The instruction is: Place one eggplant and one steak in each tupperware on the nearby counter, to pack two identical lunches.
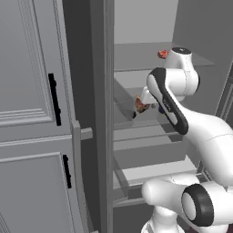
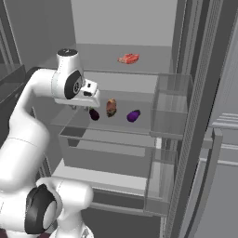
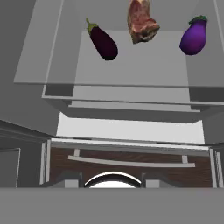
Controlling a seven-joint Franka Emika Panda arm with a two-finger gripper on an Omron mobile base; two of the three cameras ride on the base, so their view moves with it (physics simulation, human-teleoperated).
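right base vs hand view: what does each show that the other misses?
Right base only: a second steak on the upper shelf, the white arm reaching in, and the clear door bins.
Hand only: a brown wood-look floor strip below the shelves.
Both: the darker eggplant, the steak beside it and the brighter purple eggplant, in a row on the middle shelf.

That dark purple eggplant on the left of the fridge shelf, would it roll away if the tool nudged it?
Probably, somewhat: the glossy dark-purple slender eggplant is rounded and lies on its side on a flat grey shelf, so a push may roll or spin it. Its shiny skin looks slippery for a pinch. It seems stiff, unlikely to flop.
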